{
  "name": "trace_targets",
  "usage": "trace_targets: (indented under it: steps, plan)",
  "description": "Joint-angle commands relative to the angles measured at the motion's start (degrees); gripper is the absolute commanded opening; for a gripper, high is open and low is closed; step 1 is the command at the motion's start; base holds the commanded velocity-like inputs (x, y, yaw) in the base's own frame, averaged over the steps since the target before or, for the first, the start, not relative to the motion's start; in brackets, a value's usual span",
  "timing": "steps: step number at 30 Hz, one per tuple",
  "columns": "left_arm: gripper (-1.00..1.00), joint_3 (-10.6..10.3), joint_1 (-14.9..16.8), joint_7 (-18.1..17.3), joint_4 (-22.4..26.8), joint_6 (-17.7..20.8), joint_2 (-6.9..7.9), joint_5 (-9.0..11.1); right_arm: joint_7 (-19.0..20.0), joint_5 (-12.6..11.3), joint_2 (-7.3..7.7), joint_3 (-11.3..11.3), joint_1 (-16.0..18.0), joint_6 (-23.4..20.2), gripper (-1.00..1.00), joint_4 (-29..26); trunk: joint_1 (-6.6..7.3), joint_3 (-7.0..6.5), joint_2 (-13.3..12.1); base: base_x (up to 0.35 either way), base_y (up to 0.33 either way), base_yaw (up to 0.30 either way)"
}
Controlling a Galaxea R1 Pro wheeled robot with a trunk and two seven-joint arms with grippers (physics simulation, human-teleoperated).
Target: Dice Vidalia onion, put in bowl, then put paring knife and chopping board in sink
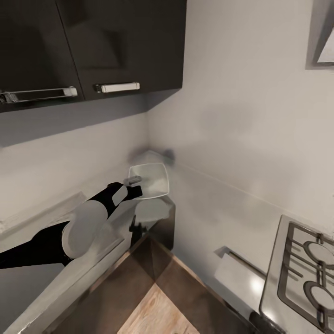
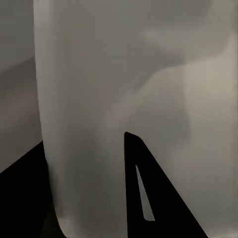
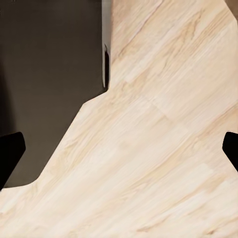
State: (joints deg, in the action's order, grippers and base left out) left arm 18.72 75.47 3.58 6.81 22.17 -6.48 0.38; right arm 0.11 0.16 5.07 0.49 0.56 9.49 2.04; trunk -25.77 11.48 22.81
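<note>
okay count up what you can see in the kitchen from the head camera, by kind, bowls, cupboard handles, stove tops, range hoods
Bowls: 1, the white bowl at the left tool
Cupboard handles: 2, one and one
Stove tops: 1, the hob
Range hoods: 1, the hood, partly cut off
Total: 5

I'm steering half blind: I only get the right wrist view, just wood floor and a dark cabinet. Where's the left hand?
Observer: In the head view the left hand reaches the rim of the white bowl at the countertop corner.
Operator: Is it gripping it?
Observer: Can't tell; the left wrist view has the bowl's wall close up beside one dark finger.
Operator: Anything else nearby?
Observer: A hob sits at the head view's right.
</note>
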Motion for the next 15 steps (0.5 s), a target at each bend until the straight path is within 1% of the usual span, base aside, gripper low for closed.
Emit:
trace_targets:
  steps: [1,5,8,11,14,15]
  plan:
    - [-1.0,0.4,0.0,0.3,0.1,0.4,-0.07,0.1,0.0,0.0,0.0,0.0,0.1,0.4,1.0,0.2,-0.01,0.06,0.1,-0.2,0.0,0.0]
    - [-1.0,0.4,0.0,0.3,0.2,0.6,-0.15,0.1,0.0,0.0,0.02,0.0,0.1,0.4,1.0,0.2,-0.01,-0.02,0.1,-0.118,0.0,0.0]
    - [-1.0,0.4,0.0,0.3,0.2,0.7,-0.19,0.1,0.0,0.0,0.01,0.1,0.1,0.4,1.0,0.2,-0.01,-0.04,0.1,-0.039,0.0,0.0]
    - [-1.0,0.4,0.0,0.3,1.0,1.8,-0.16,0.1,0.0,0.0,0.02,0.0,0.1,0.4,1.0,0.2,-0.01,-0.05,0.1,-0.015,0.0,0.0]
    - [-1.0,0.4,0.0,0.3,3.4,5.0,-0.13,0.1,0.0,0.0,0.02,0.0,0.1,0.4,1.0,0.2,-0.01,-0.05,0.1,-0.006,0.0,0.0]
    - [-1.0,0.4,0.0,0.3,7.4,11.6,-0.12,0.1,0.0,0.0,0.02,0.0,0.1,0.4,1.0,0.2,-0.01,-0.05,0.1,-0.002,0.0,0.0]
